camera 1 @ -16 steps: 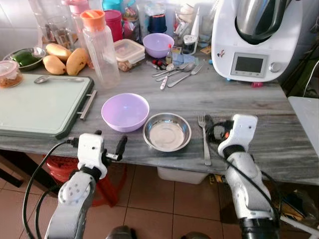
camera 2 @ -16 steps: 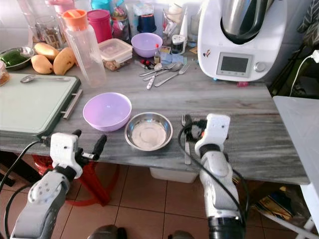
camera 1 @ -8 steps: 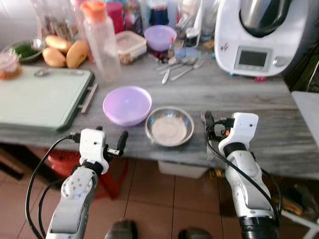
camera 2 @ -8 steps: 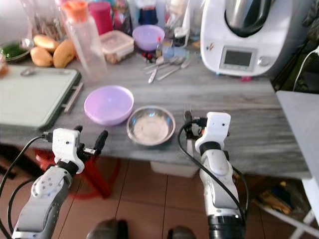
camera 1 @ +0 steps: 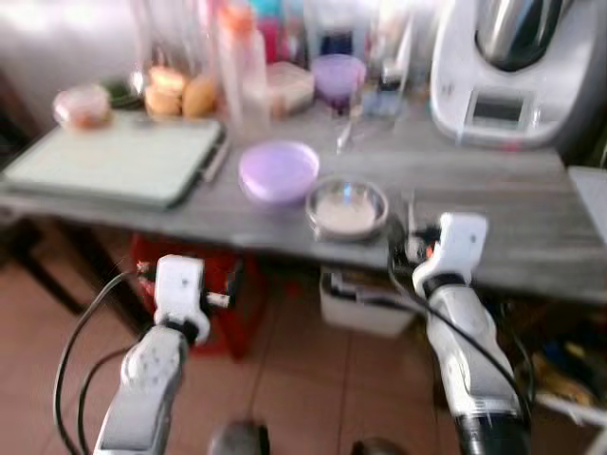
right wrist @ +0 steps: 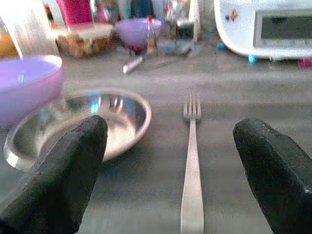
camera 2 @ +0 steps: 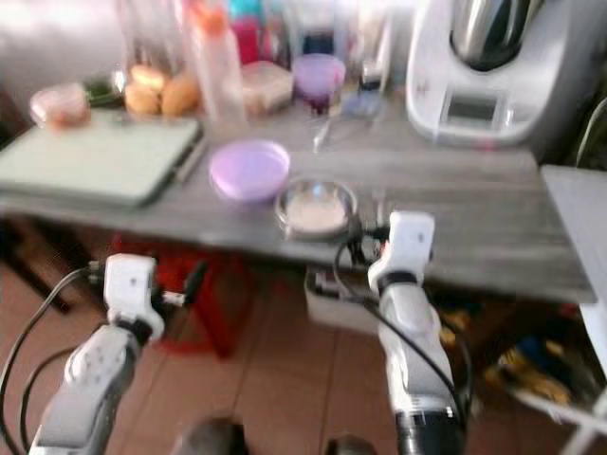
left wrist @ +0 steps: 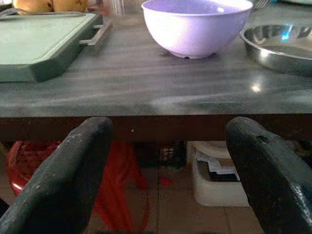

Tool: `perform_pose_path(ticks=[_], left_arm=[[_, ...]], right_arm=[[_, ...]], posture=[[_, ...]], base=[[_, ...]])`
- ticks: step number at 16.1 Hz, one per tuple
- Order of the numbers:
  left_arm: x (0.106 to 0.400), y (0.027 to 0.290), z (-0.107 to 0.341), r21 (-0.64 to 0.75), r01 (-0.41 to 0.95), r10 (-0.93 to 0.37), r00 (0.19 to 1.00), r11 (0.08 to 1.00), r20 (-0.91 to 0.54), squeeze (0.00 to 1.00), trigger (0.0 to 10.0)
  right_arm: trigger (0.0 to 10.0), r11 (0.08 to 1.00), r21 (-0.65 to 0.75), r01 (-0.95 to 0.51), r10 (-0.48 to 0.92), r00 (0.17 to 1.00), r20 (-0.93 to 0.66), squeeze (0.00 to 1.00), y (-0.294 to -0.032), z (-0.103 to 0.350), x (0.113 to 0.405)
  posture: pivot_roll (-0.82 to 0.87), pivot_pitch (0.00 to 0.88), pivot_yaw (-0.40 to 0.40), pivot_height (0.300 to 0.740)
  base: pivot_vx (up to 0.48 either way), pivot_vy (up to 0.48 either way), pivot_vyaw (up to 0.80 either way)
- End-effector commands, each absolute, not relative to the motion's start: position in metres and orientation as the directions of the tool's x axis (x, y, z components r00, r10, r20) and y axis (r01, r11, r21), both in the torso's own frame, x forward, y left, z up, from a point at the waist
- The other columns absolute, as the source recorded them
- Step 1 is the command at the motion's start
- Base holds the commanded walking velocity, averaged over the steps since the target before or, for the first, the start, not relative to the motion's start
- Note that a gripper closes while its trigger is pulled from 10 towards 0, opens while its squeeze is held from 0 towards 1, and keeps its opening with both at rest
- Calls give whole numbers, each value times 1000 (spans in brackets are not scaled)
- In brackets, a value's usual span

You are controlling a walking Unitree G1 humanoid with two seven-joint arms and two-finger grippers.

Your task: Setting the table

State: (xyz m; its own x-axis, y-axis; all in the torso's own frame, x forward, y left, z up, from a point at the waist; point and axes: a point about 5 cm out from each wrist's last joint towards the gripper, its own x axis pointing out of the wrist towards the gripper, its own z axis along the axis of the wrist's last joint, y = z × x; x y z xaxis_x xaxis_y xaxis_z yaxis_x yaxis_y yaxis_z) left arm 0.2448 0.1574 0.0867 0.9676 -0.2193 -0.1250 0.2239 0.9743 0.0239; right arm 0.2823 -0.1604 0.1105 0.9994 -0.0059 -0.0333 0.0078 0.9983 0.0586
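cutting board (camera 1: 114, 158) far left | kitchen machine (camera 1: 517, 71) back right | mangoes (camera 1: 175, 92) behind board

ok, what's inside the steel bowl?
Nothing visible: the steel bowl shows a bare, shiny bottom. Its near wall hides a little of the inside, and the right gripper's finger covers its near rim.

Grey wood-grain counter (camera 1: 531, 204) on brown tiled floor (camera 1: 313, 379); red stool (left wrist: 29, 156) & white box (left wrist: 214, 183) underneath.
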Motion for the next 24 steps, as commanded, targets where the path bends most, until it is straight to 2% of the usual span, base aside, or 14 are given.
perform_pose_path(ticks=[1,6,12,14,17,19,22,24], left_arm=[[246,158,90,31,228,-223,968,973,-116,0,10000],[245,157,89,31,234,-229,966,972,-116,0,10000],[247,155,90,27,242,-237,965,970,-108,0,10000],[254,150,99,9,237,-237,971,971,-41,0,10000],[268,153,113,39,109,-112,991,993,79,0,10000],[274,157,118,35,42,-45,994,999,101,0,10000],[274,151,115,30,74,-76,994,997,80,0,10000],[275,146,112,24,107,-108,992,994,70,0,10000]], right_arm=[[10000,998,56,0,1,1000,-20,0,-159,114,283],[10000,999,53,-2,3,1000,-21,0,-159,113,284],[10000,999,46,3,-2,1000,-18,0,-160,113,284],[10000,1000,-11,19,-19,1000,18,0,-163,116,283],[10000,994,-110,29,-15,993,121,0,-167,131,281],[10000,993,-98,67,-56,992,114,0,-171,130,278],[10000,997,-66,40,-33,994,100,0,-157,123,272],[10000,998,-58,22,-17,996,91,0,-152,119,269]], posture=[[-16,0,18,740],[-16,0,17,740],[-18,0,16,740],[-13,0,9,740],[-11,0,-2,740],[-14,0,5,740],[-14,0,22,740],[-21,0,29,740]], base=[[-251,0,0],[-246,0,0],[0,0,0],[0,0,0],[0,0,0],[0,0,0],[0,0,0],[0,0,-800]])
